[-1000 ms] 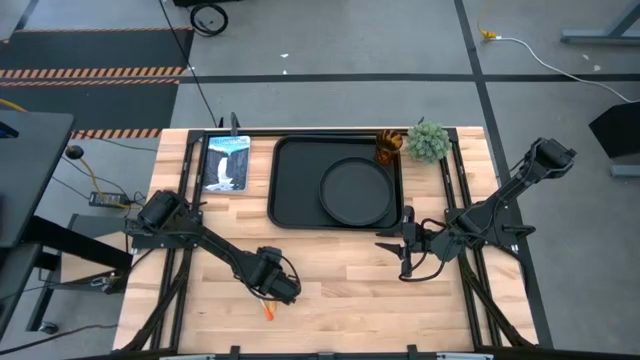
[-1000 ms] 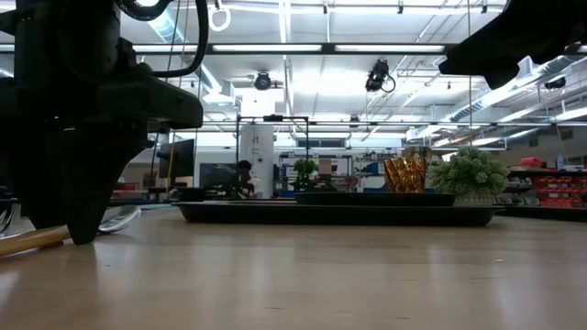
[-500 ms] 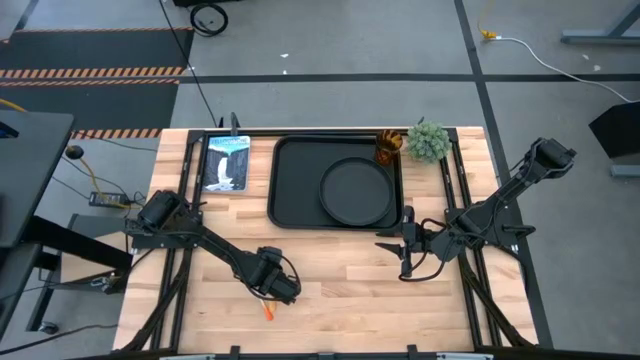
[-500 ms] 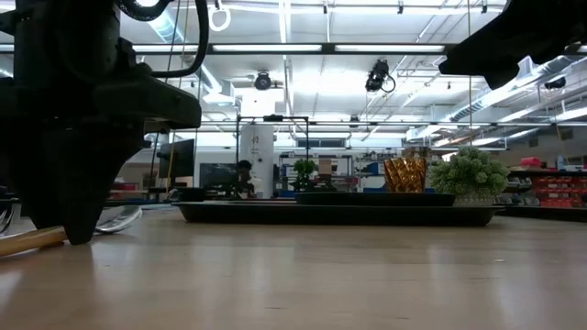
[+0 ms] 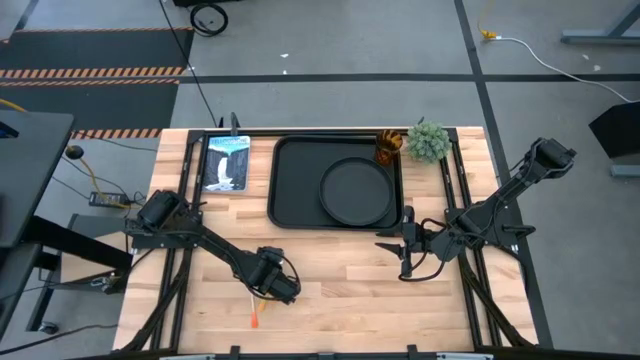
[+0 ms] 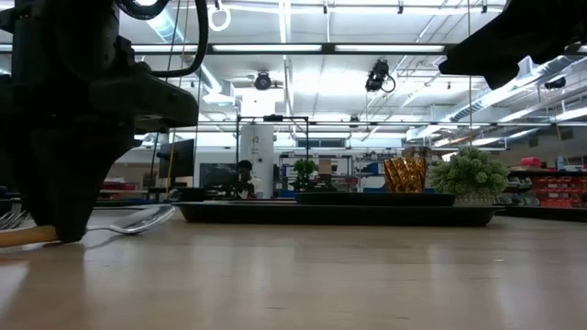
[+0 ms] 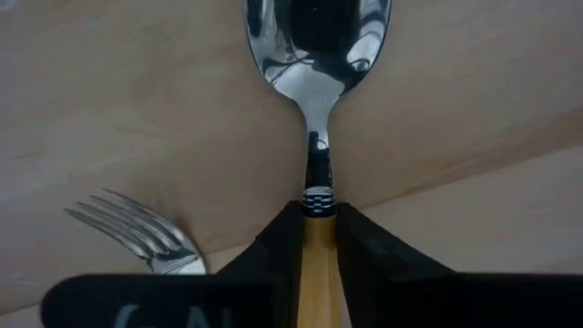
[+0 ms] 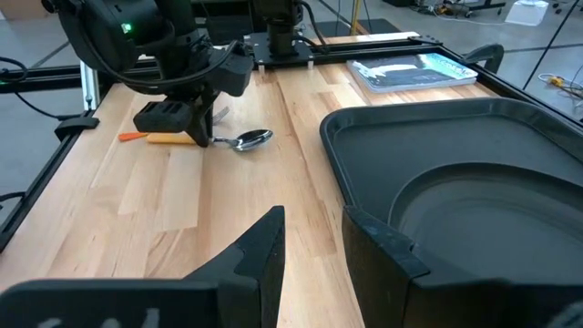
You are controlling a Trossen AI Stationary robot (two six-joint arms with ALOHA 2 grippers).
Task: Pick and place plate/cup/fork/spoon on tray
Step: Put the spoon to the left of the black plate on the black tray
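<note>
The spoon (image 7: 317,55), silver bowl and pale yellow handle, lies on the wood table near the near-left. My left gripper (image 5: 268,288) is down on it and shut on its handle. The fork (image 7: 137,230) lies on the table beside it, with only its tines showing in the left wrist view. The round black plate (image 5: 356,192) lies in the black tray (image 5: 290,185). The amber cup (image 5: 388,147) stands at the tray's far right corner. My right gripper (image 5: 403,246) is open and empty by the tray's near right corner. My left gripper pinches the spoon's pale yellow handle (image 7: 317,251) between its two fingers, at the end next to the dark collar and neck. The fingers come from above, one on each side of the handle. The spoon lies flat on the table, its bowl (image 8: 250,139) pointing toward the tray.
A green potted plant (image 5: 428,141) stands at the far right, beside the cup. A blue-white picture card (image 5: 226,162) lies left of the tray. Bare wood (image 5: 340,290) stretches between the two grippers along the near edge.
My left gripper has closed further while staying down on the table. The fork's orange handle now sticks out farther past it toward the near edge. In the low view the spoon's bowl has swung out farther from the gripper.
</note>
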